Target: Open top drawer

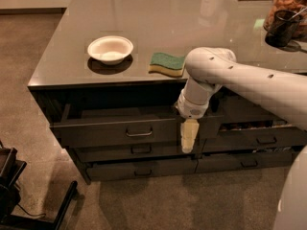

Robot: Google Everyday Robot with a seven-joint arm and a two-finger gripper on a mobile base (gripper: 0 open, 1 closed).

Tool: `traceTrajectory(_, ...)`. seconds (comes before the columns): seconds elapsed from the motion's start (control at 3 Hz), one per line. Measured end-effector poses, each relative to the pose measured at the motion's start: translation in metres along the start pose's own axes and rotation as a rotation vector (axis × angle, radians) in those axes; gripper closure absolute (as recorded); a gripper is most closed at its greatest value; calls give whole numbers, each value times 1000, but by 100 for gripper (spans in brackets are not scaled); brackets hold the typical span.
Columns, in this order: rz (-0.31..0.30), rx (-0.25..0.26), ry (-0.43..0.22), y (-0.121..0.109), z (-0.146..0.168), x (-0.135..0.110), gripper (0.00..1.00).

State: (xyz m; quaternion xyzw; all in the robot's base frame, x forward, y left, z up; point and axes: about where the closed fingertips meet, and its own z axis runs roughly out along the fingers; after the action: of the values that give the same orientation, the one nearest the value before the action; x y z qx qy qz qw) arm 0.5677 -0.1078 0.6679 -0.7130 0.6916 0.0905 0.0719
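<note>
The top drawer [96, 131] is a long dark grey flat front under the countertop, with a small loop handle [139, 133] at its middle. It stands pulled out a little, and a dark gap shows above and behind its front. My gripper [189, 137] points downward on the white arm [249, 85]. It hangs in front of the right end of the drawer front, to the right of the handle and not on it.
On the grey countertop [158, 18] lie a white bowl [110, 49] and a green-yellow sponge [167, 63]. A dark cup [280, 28] and a jar [290, 1] stand at the back right. Slimmer drawers [139, 150] sit below, shorter ones [259, 139] to the right. A black frame [14, 190] is on the floor at left.
</note>
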Motion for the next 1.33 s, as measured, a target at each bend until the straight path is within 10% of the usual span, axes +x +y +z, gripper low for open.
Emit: traceTrajectory(1.33,101,-96,-73,46,-3,17,0)
